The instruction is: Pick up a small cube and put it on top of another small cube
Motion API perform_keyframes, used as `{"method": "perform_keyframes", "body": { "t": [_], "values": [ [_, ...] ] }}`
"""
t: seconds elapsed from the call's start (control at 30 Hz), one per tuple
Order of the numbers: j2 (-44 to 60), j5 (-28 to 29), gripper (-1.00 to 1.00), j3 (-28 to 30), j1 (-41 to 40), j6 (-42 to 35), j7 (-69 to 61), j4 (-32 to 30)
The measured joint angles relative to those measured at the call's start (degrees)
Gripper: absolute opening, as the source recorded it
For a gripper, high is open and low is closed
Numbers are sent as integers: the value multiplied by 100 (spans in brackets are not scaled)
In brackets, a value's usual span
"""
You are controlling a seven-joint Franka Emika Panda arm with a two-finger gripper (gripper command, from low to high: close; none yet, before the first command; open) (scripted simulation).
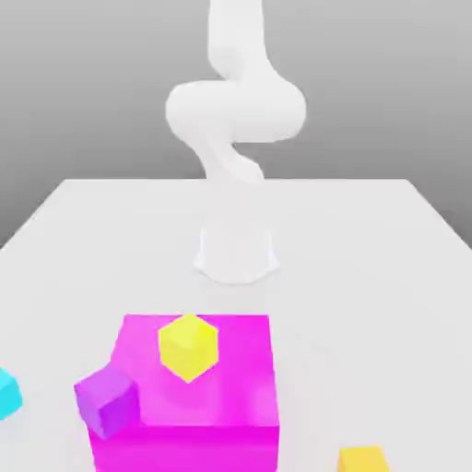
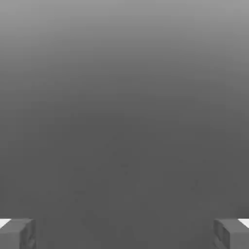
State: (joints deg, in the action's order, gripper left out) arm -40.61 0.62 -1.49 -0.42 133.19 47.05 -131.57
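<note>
The small cube [image 1: 362, 459], amber, lies on the white table near the front edge at the exterior view's right, partly cut off by the picture's edge. My gripper [image 2: 124, 233] is open: in the hand view its two grey fingertips [image 2: 17, 233] stand far apart with nothing between them, facing a plain grey background. In the exterior view my white arm [image 1: 235, 111] rises from its base [image 1: 236, 251] at the table's middle and leaves the picture at the top.
A big magenta block [image 1: 230, 406] stands at the front middle. A paler lemon-yellow cube [image 1: 189, 347] sits on it, and a purple cube [image 1: 109, 402] overlaps its left corner. A cyan cube [image 1: 7, 393] lies at the exterior view's left edge.
</note>
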Motion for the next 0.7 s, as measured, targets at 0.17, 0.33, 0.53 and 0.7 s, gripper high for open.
{"method": "perform_keyframes", "body": {
  "t": [0.17,0.33,0.53,0.7],
  "values": [
    [1071,159,0,-301,-65,290,272,44],
    [2110,359,0,-562,-86,571,568,86],
    [3358,620,0,-829,-66,905,937,138],
    [4397,808,0,-911,117,1184,1224,181]
  ]
}}
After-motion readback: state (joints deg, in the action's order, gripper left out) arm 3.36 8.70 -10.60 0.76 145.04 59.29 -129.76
